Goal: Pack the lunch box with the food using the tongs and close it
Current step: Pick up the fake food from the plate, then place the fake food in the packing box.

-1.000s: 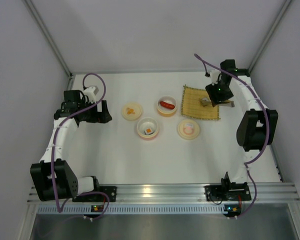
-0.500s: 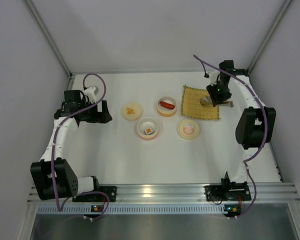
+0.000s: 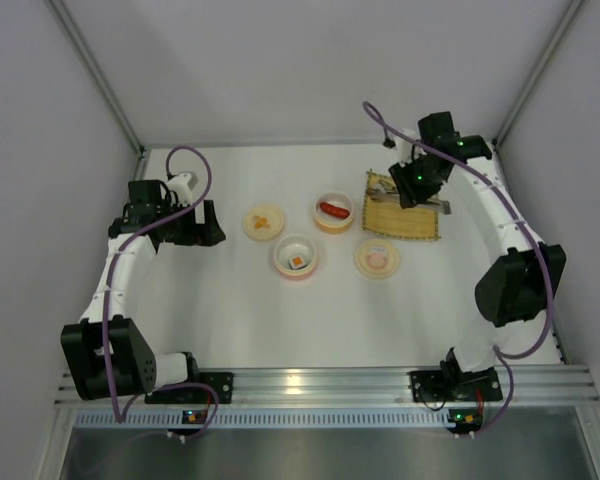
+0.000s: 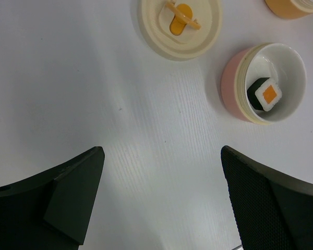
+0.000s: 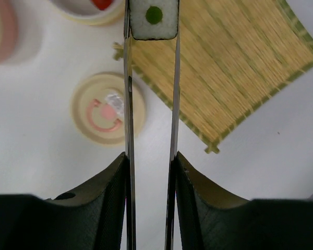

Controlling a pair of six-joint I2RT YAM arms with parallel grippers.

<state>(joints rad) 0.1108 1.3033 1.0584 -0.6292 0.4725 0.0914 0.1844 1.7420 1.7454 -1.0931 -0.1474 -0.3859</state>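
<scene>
My right gripper is shut on the slim grey metal tongs, squeezing both arms together. The tongs' tips clamp a sushi roll, white rice with a green centre, above the left edge of the bamboo mat. In the top view the right gripper hangs over the mat's left part. The orange-rimmed bowl holds the red sausage. In the pink-rimmed bowl lies another sushi roll with an orange centre. My left gripper stands open over bare table, holding nothing.
Two flat cream lids lie on the table: the orange-print lid left of the bowls and the pink-print lid just off the mat's corner. White enclosure walls stand close on the left, right and back.
The right gripper has closed tighter on the tongs and swung left and up over the mat's left part, carrying the clamped roll. The left arm has stayed still.
</scene>
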